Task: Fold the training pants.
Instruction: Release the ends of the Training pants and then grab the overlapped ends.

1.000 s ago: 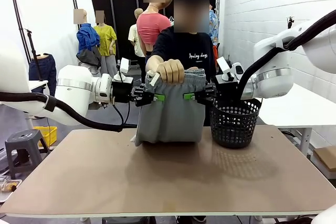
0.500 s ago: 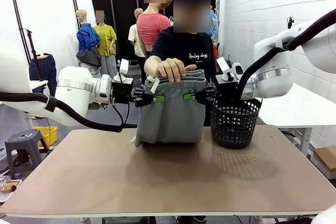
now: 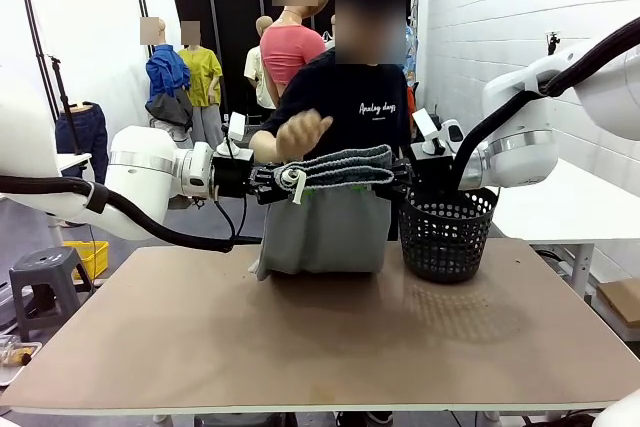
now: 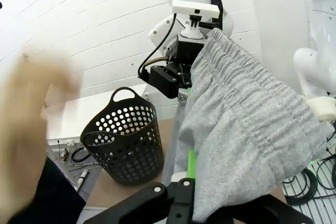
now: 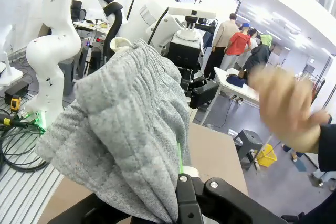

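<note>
The light grey training pants (image 3: pixel 325 227) hang over the far side of the table, stretched between my two grippers. Their gathered waistband (image 3: pixel 345 165) is folded down over both sets of fingers, and a white drawstring end (image 3: pixel 297 185) dangles at the left. My left gripper (image 3: pixel 285 183) is shut on the pants' left edge and my right gripper (image 3: pixel 385 179) on the right edge. In the left wrist view the cloth (image 4: pixel 247 114) drapes over my fingers (image 4: pixel 191 163). The right wrist view has the same fold (image 5: pixel 131 129). The person's hand (image 3: pixel 300 133) hovers just above the waistband, off the cloth.
A black mesh basket (image 3: pixel 447 232) stands on the table right of the pants, close under my right gripper. The brown table (image 3: pixel 320 347) lies bare in front. The person stands directly behind the pants.
The person's hand, which gripped the waistband, has flipped it down over my grippers, let go and lifted away. Both arms stay where they were.
</note>
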`<state>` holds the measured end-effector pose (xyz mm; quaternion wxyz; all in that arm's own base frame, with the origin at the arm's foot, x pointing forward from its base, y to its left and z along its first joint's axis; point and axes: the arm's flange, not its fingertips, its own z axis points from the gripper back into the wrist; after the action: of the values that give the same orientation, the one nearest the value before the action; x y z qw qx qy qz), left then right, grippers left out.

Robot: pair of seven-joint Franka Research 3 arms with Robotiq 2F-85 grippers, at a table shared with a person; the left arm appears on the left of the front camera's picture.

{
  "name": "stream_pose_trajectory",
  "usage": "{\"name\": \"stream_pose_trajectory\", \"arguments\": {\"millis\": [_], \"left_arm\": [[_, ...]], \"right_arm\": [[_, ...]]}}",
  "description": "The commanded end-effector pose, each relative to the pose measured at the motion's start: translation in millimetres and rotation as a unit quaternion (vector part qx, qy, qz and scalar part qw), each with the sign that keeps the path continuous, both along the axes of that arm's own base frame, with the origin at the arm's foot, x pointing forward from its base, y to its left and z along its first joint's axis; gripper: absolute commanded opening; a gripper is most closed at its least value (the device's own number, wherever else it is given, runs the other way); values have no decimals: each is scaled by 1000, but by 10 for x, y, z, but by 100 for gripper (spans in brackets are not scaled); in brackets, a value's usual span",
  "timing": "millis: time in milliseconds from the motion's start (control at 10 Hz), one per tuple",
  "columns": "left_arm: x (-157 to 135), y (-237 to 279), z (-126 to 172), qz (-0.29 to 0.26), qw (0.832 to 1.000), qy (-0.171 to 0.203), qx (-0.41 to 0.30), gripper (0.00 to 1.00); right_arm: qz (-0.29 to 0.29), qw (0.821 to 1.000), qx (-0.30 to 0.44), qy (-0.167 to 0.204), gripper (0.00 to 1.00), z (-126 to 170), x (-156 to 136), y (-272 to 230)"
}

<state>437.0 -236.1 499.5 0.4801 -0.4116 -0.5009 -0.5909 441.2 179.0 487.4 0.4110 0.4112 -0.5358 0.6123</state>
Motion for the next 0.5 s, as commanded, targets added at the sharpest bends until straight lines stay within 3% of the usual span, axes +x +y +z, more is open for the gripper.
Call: {"name": "stream_pose_trajectory", "arguments": {"millis": [0, 400], "left_arm": [[-22, -6, 31, 3, 1000, -5, 0, 0], [-22, -6, 31, 3, 1000, -5, 0, 0]], "right_arm": [[1, 1000, 0, 0, 0, 6, -17, 4], [1, 1000, 0, 0, 0, 6, -17, 4]]}}
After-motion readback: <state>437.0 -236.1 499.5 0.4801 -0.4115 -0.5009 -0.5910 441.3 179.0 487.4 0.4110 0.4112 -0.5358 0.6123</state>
